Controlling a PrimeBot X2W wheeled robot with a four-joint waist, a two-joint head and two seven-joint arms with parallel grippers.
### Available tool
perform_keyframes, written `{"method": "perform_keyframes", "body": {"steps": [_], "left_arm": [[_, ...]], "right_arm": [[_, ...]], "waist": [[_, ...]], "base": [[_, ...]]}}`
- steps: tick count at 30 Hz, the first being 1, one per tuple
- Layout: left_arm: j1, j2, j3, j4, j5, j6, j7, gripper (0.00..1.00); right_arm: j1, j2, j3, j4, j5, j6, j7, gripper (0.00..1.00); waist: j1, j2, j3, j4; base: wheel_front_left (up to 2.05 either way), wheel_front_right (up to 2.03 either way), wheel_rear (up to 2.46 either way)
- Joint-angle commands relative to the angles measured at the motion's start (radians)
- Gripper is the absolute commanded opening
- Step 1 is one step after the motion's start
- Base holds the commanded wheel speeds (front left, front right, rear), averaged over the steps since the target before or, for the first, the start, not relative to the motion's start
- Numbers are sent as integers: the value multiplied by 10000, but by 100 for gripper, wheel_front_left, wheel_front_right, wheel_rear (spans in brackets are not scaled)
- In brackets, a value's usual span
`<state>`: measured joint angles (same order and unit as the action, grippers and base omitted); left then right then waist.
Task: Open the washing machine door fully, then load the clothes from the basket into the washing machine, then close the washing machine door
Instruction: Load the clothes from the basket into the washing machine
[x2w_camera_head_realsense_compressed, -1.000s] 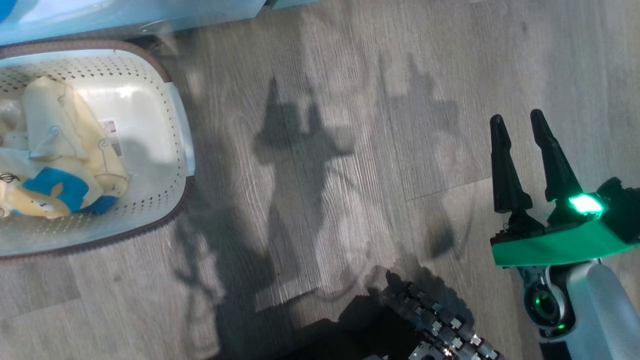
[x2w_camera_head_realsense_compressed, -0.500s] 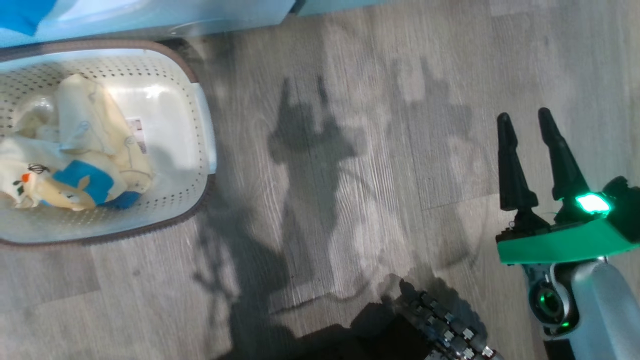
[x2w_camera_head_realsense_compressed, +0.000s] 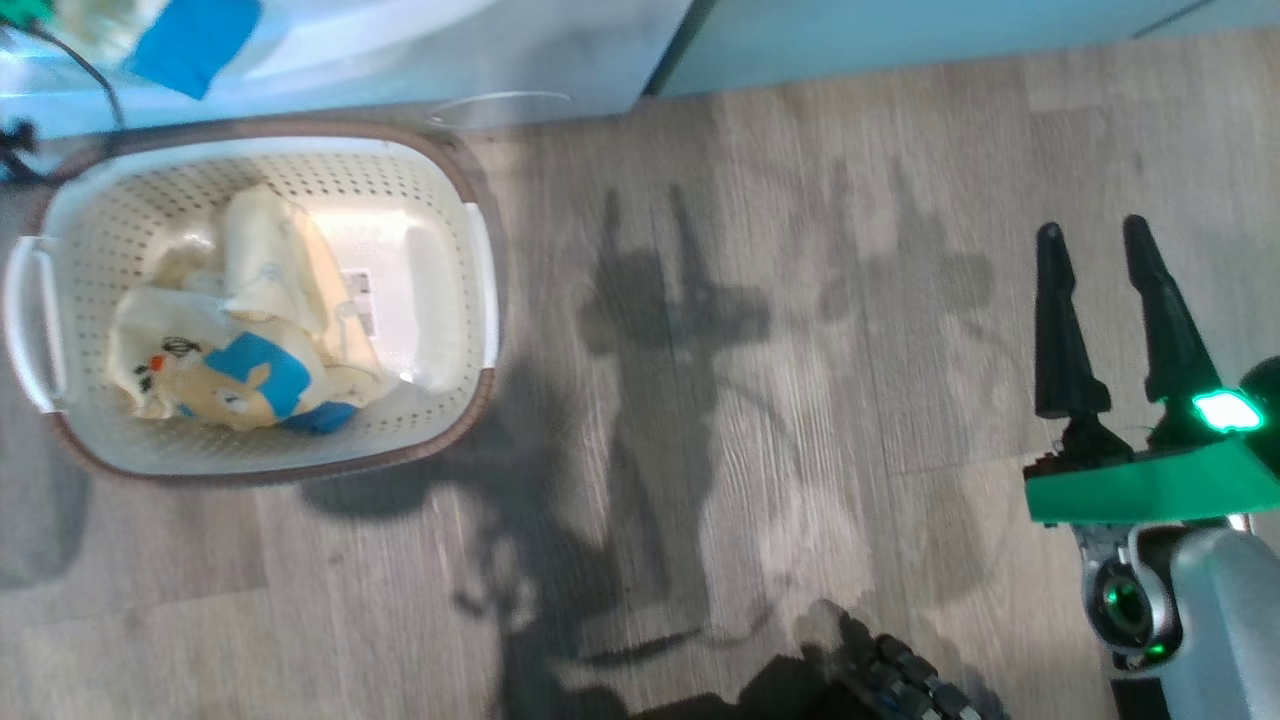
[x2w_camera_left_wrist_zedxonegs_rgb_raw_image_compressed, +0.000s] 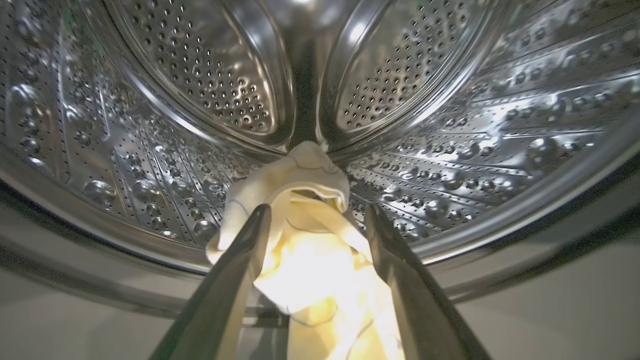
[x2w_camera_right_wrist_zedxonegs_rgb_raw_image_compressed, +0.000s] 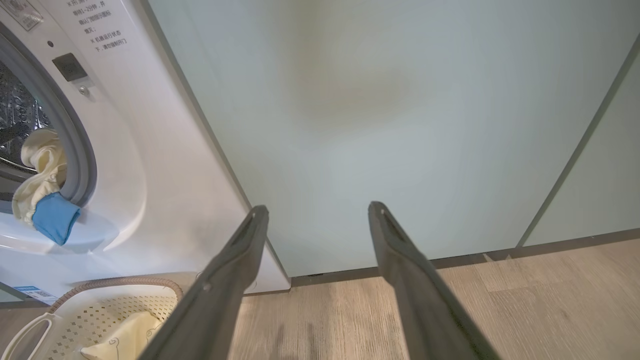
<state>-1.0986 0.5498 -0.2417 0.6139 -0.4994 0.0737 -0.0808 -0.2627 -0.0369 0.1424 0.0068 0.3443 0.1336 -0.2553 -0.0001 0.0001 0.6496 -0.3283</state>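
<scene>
Left gripper (x2w_camera_left_wrist_zedxonegs_rgb_raw_image_compressed: 316, 210): jaws spread, inside drum (x2w_camera_left_wrist_zedxonegs_rgb_raw_image_compressed: 200, 75), yellow garment (x2w_camera_left_wrist_zedxonegs_rgb_raw_image_compressed: 305, 260) between its fingers, draped over drum edge at 6 o'clock | Right gripper (x2w_camera_head_realsense_compressed: 1092, 230): spread, empty, 3 o'clock of head view, over floor (x2w_camera_head_realsense_compressed: 750, 400) | Basket (x2w_camera_head_realsense_compressed: 330, 185): 9 o'clock, clothes (x2w_camera_head_realsense_compressed: 250, 375) inside | Washer (x2w_camera_right_wrist_zedxonegs_rgb_raw_image_compressed: 150, 150): 10 o'clock of right wrist view, beside cabinet (x2w_camera_right_wrist_zedxonegs_rgb_raw_image_compressed: 375, 100)

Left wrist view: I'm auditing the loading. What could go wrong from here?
The pale-yellow garment lies between the fingers of the open left gripper at the mouth of the steel drum; it might snag and drag out. A cream, blue-trimmed cloth drapes over the grey rubber ring, where the door could pinch it.
</scene>
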Motion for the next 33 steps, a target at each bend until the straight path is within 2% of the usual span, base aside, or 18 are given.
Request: {"method": "perform_keyframes", "body": {"steps": [1,6,11,14,17,24,33], "left_arm": [[181,404,385,-584,-79,123,-126,100],[1997,176,592,-2530,-219,828,-537,100],[4104,-87,703,-4592,-182,1748,-783,100],[5213,-253,723,-5547,-103,2287,-860,100],[6144,-448,662,-6277,-70,2638,-945,100],[7881,-905,412,-7108,-35,3158,-1172,100],[9280,-1487,371,-7266,-66,3392,-1615,100]], "right_arm": [[353,-133,59,-255,-69,-29,-65,100],[472,-133,-117,-257,-271,-29,-65,100],[626,-133,-271,-263,-506,-29,-65,100],[714,-133,-367,-252,-661,-29,-65,100],[834,-133,-420,-220,-824,-29,-65,100],[1138,-133,-442,-51,-1134,-29,-65,100],[1612,-133,-413,137,-1412,-29,-65,100]], "waist": [[1,-1,-192,169],[1,-1,-583,459],[1,-1,-974,780],[1,-1,-1193,995],[1,-1,-1422,1210],[1,-1,-2081,1574],[1,-1,-2946,1901]], "base": [[0,0,0],[0,0,0],[0,0,0],[0,0,0],[0,0,0],[0,0,0],[0,0,0]]}}
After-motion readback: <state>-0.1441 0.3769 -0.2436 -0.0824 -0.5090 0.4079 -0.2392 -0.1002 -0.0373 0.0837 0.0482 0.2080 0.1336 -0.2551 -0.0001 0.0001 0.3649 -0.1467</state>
